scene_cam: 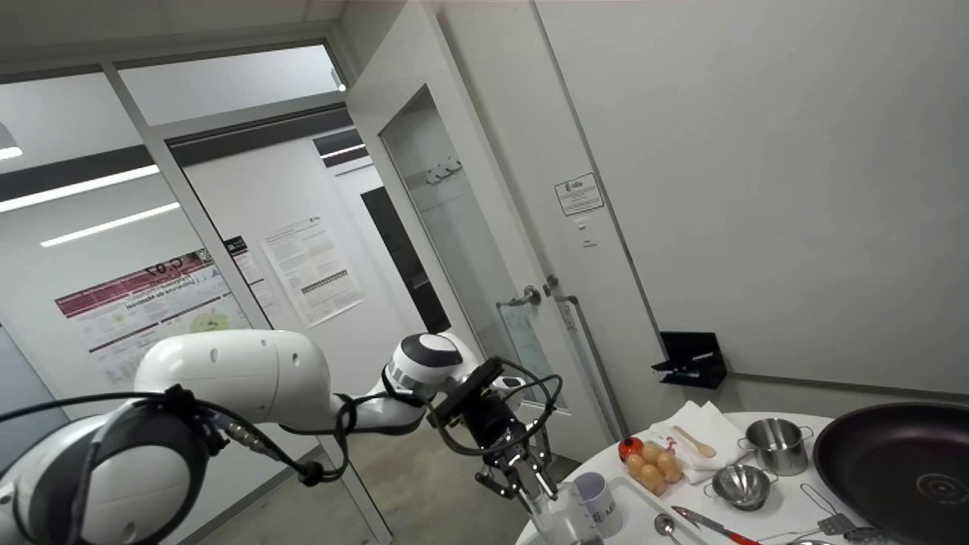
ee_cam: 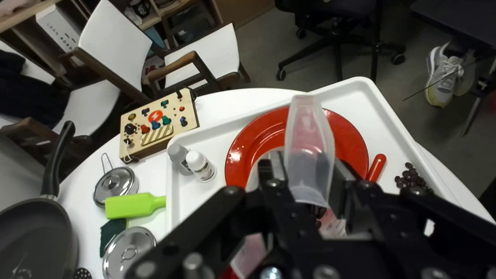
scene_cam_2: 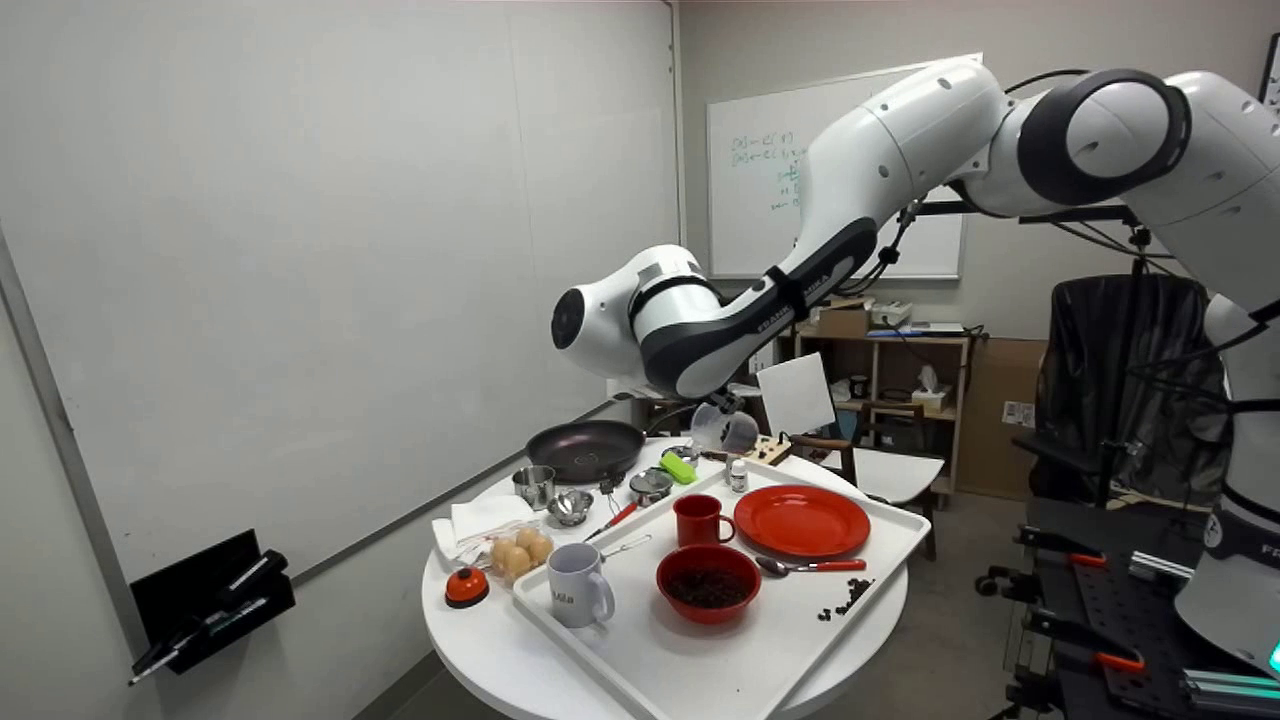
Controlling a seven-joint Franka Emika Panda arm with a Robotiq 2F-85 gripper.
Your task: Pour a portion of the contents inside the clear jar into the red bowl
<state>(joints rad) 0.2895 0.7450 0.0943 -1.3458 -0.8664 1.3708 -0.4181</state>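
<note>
The clear jar [scene_cam_2: 712,428] is held off the table and tilted, in an exterior view. My gripper [ee_cam: 306,176] is shut on its pale handle [ee_cam: 310,151] in the wrist view. A few dark beans show inside the jar below the handle; the rest is hidden by the fingers. The gripper [scene_cam: 536,488] and jar [scene_cam: 566,522] also show at the bottom of an exterior view. The red bowl [scene_cam_2: 706,612] stands on the white tray with dark beans in it, nearer that camera than the jar. In the wrist view I cannot tell the bowl from other red things.
The white tray [scene_cam_2: 640,650] also holds a red mug [scene_cam_2: 697,520], red plate [scene_cam_2: 802,520], red-handled spoon [scene_cam_2: 812,567], white mug [scene_cam_2: 578,585], small bottles [ee_cam: 200,166] and loose beans [ee_cam: 411,179]. A dark pan [scene_cam_2: 585,450], lids and eggs lie beside it.
</note>
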